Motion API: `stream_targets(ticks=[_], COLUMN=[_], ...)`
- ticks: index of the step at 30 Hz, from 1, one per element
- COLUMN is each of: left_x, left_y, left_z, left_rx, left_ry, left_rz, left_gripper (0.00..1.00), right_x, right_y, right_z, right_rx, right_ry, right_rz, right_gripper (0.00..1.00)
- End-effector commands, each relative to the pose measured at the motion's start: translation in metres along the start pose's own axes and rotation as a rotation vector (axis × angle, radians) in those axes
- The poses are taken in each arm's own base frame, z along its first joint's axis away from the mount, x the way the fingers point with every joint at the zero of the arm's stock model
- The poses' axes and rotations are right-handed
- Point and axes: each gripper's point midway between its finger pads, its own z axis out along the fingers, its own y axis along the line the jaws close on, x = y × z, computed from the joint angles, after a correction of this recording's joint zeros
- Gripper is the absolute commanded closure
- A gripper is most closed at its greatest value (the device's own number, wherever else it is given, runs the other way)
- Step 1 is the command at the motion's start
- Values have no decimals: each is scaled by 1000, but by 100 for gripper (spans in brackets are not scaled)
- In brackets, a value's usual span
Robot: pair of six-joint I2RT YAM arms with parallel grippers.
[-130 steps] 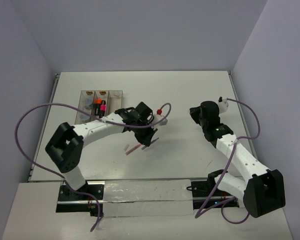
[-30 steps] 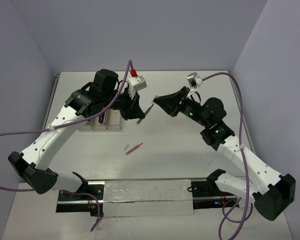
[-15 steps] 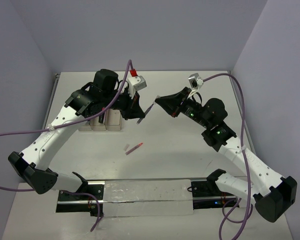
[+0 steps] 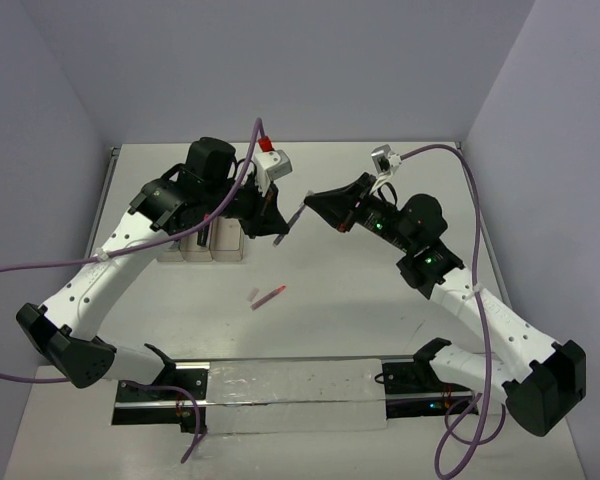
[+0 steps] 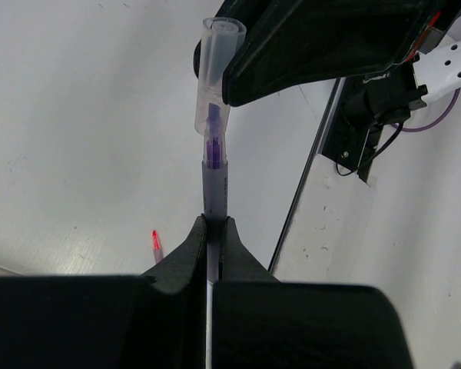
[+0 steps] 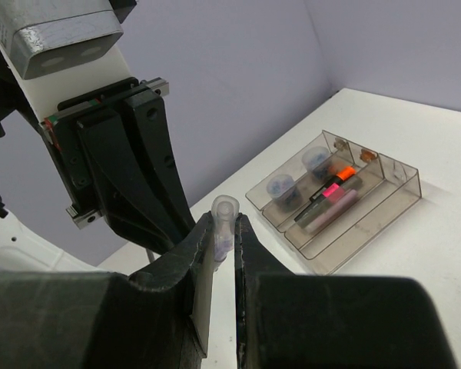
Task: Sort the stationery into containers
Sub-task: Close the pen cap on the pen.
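The purple highlighter (image 4: 295, 217) is held in the air between both grippers. My left gripper (image 5: 213, 223) is shut on its grey barrel (image 5: 214, 181). My right gripper (image 6: 224, 224) is shut on its clear cap (image 6: 223, 209), with a finger on either side. In the top view the left gripper (image 4: 280, 229) and right gripper (image 4: 313, 201) are apart, with the highlighter spanning the gap. The clear three-compartment tray (image 6: 403, 187) holds an orange-black highlighter (image 6: 343, 174), a pink-black highlighter (image 6: 325, 193), a pale pink bar (image 6: 336, 206) and bluish round pieces (image 6: 280, 187). A thin pink pen (image 4: 269, 296) lies on the table.
In the top view the left arm (image 4: 170, 205) hides most of the tray (image 4: 196, 250). The table's right edge and a black base plate (image 5: 352, 123) show in the left wrist view. Purple cables arc over both arms.
The left arm has lifted the purple highlighter off the table and the right gripper has come to its cap end. In the last second the right gripper edged slightly up and left.
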Motion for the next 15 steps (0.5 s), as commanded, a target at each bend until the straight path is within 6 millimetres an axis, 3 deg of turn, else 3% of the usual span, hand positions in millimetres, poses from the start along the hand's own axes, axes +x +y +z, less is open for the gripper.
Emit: stream_targets(ticks=[1, 10, 15], left_x=[-33, -53, -59], left_y=[-7, -5, 0], left_z=[-10, -10, -5], left_rx=[4, -4, -9], left_ry=[-95, -137, -141], left_rz=[51, 62, 68], left_gripper=[100, 100, 100], right_x=[-1, 15, 16], right_y=[7, 5, 8], right_z=[2, -6, -1], right_rx=[-49, -46, -55], right_ry=[-19, 14, 35], right_rz=[24, 46, 31], right_gripper=[100, 100, 100])
